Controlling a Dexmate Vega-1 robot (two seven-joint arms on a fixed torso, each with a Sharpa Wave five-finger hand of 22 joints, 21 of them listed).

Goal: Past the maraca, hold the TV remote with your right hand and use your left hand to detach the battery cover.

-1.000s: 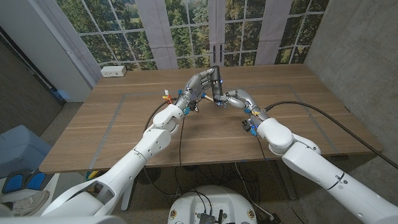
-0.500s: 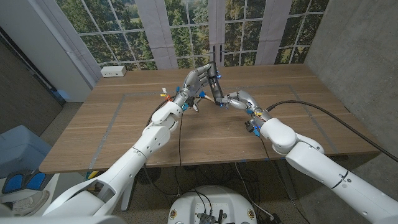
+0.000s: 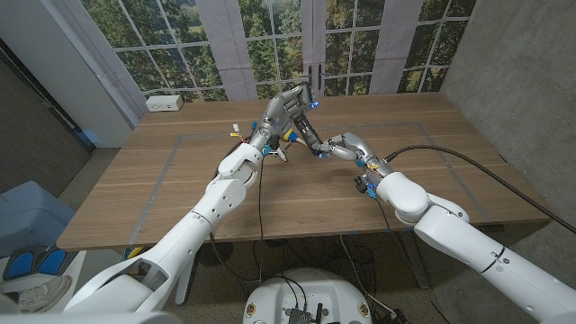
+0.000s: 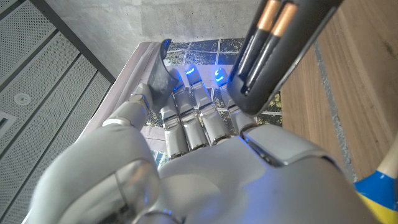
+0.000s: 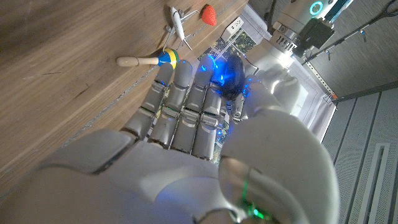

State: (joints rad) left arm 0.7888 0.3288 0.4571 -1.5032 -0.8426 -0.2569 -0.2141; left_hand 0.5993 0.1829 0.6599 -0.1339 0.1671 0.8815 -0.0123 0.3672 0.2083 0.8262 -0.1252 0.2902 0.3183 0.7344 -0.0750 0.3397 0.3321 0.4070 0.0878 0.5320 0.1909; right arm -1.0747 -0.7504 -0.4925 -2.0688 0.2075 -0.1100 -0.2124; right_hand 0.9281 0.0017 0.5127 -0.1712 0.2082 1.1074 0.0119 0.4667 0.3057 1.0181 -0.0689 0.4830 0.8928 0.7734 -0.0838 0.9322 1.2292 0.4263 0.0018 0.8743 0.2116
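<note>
**Two hands meet at the TV remote above the table's far middle**

Two hands are raised together over the far middle part of the wooden table (image 3: 180,189) in the head view. The right hand (image 3: 340,146) grasps the lower end of the TV remote (image 3: 309,135), which stands tilted, its upper end leaning toward the left hand (image 3: 286,110). The left hand is at the upper end of the remote with its fingers curled around something dark; I cannot tell from this view if that is the battery cover. Just beside the left wrist, on the table, lie some small coloured things, too small to name here. A white power strip (image 3: 165,103) sits near the far left corner of the table.

In the left wrist view, the left hand (image 4: 205,155) has its fingers bent in, and a dark curved piece, the battery cover (image 4: 163,70), is pinched at the fingertips. The TV remote (image 4: 280,50) crosses beside the fingers with its compartment open, and two batteries (image 4: 273,15) show inside it.

In the right wrist view, the right hand (image 5: 186,118) is clenched around a dark thing lit blue, mostly hidden by the fingers. Beyond it on the table lie the maraca (image 5: 149,60) with a pale wooden handle, a small toy airplane (image 5: 178,25) and a red strawberry (image 5: 210,15), near each other but apart.
</note>
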